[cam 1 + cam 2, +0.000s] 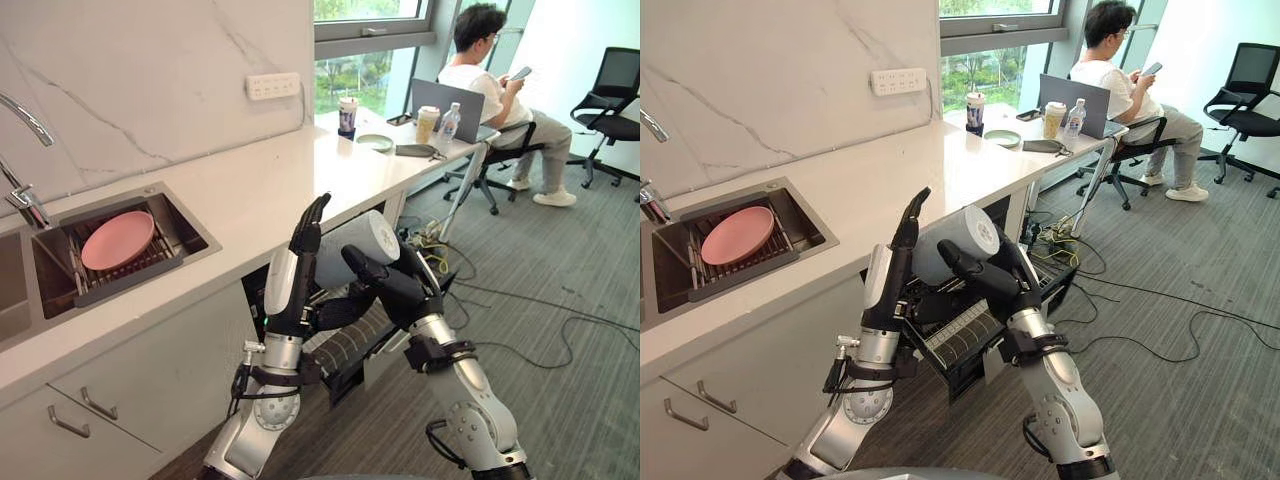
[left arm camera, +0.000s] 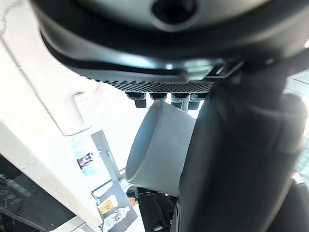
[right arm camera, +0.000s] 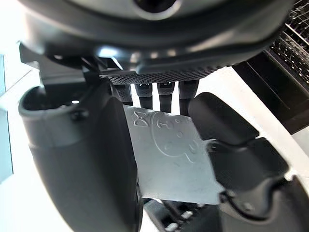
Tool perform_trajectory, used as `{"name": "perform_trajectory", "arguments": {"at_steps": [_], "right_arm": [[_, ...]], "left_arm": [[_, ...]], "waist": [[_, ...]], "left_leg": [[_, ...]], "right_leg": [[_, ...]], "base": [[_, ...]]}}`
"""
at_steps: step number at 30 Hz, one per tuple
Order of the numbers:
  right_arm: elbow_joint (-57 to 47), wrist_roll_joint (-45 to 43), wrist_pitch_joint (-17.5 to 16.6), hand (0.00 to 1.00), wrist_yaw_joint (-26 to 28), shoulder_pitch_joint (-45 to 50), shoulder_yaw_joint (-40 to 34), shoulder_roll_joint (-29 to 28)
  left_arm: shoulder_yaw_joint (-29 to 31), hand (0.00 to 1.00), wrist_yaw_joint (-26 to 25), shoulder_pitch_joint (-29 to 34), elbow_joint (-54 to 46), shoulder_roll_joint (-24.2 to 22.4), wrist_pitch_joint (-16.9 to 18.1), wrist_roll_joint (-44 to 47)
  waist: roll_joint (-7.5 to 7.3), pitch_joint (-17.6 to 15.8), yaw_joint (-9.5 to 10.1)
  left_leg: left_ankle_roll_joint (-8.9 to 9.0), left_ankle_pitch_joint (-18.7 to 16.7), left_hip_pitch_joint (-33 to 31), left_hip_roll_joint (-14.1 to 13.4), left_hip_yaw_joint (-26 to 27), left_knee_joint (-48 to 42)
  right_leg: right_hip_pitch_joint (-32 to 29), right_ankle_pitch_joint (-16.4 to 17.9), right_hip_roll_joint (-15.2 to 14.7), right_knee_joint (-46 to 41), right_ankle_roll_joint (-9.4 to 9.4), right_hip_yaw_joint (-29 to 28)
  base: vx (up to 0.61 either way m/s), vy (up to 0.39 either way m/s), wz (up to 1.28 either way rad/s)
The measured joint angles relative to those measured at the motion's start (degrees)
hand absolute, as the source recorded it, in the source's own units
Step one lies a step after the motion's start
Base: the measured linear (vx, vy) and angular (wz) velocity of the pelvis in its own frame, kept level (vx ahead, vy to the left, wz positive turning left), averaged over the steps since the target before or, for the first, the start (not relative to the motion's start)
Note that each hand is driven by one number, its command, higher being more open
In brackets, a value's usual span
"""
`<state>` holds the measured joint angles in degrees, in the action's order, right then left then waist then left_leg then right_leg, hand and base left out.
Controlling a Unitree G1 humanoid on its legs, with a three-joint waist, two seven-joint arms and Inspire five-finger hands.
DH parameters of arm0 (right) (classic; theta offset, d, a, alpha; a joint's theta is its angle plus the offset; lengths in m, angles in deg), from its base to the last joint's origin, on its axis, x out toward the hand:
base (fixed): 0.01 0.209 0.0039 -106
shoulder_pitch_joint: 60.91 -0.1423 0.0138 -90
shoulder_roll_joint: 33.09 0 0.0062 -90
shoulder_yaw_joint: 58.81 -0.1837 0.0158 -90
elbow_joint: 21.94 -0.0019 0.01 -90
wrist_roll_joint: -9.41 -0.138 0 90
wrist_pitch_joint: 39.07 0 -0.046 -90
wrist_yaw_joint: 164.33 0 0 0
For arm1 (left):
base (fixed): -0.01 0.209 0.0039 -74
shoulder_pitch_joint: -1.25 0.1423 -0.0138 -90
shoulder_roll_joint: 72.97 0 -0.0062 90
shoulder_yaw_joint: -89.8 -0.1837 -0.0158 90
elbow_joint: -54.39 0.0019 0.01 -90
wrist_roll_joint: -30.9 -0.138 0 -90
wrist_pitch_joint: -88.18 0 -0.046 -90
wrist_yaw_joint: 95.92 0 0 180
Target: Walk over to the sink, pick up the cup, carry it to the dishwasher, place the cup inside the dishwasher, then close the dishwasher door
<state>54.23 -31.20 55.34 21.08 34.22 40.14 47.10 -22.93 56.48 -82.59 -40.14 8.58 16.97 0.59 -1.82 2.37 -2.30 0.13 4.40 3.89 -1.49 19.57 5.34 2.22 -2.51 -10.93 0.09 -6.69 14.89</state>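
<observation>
Quick colour rundown for you: the cup [image 1: 358,243] is pale grey-white, and the right wrist view shows a faint raised bow and round shapes on its side. Your left hand [image 1: 298,262] is black with a white patch, and your right hand [image 1: 392,285] is all black. The plate [image 1: 117,240] is pink and the sink [image 1: 196,232] is steel grey. The wall [image 1: 150,70] is white marble with thin grey veins, the counter [image 1: 270,185] plain white. The cupboard fronts [image 1: 160,385] are white with silver handles. The carpet [image 1: 570,370] is grey with fine stripes. The chair [image 1: 615,72] is black. The person [image 1: 470,85] wears a white top and grey trousers.
</observation>
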Motion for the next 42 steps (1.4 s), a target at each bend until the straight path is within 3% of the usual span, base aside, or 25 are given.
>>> {"name": "perform_trajectory", "arguments": {"at_steps": [13,25,31,35,42], "right_arm": [[3.9,-1.0,-4.7,0.00,-1.9,0.0,-5.5,-4.2],[7.5,0.9,-6.0,0.00,-4.0,0.1,-13.5,-5.0],[15.5,8.3,-6.0,0.00,-4.8,-2.9,-15.9,-0.1],[26.1,13.9,-6.0,0.00,-7.8,-10.4,-15.9,4.6],[44.2,14.2,-4.7,0.00,-8.9,-29.7,-14.6,14.6]], "left_arm": [[5.1,1.00,-1.9,3.0,2.5,-1.4,-2.9,2.9],[18.0,1.00,-3.3,7.5,6.9,-4.7,-6.8,16.8],[19.9,1.00,0.5,11.1,15.4,-5.0,-8.1,20.3],[19.8,1.00,1.3,11.7,18.4,-3.9,-8.4,20.3],[20.4,1.00,1.4,9.7,23.0,1.2,-8.3,21.5]], "waist": [[-0.38,-0.6,0.04],[-0.37,-2.1,0.48],[-0.67,-5.6,1.94],[-1.55,-9.1,5.12],[-2.83,-16.6,9.88]], "left_leg": [[0.07,0.1,-0.7,0.1,-1.8,0.0],[0.13,0.4,-1.3,0.3,-4.9,0.0],[0.18,1.5,-4.3,0.2,-8.0,0.0],[0.22,2.7,-7.1,-0.2,-9.8,-0.1],[0.58,5.0,-12.0,-1.2,-14.3,-0.4]], "right_leg": [[0.5,0.0,-0.1,0.3,-0.17,1.9],[2.1,0.2,-0.2,0.8,-0.41,5.2],[1.2,0.3,-0.2,0.7,-0.32,8.1],[-0.4,-0.2,0.3,0.8,0.22,9.8],[-2.5,-0.7,2.0,1.3,0.98,14.0]], "base": [[0.00,-0.004,0.07],[0.01,-0.006,0.13],[-0.04,-0.002,0.27],[-0.05,-0.006,0.27],[-0.02,-0.032,0.30]]}}
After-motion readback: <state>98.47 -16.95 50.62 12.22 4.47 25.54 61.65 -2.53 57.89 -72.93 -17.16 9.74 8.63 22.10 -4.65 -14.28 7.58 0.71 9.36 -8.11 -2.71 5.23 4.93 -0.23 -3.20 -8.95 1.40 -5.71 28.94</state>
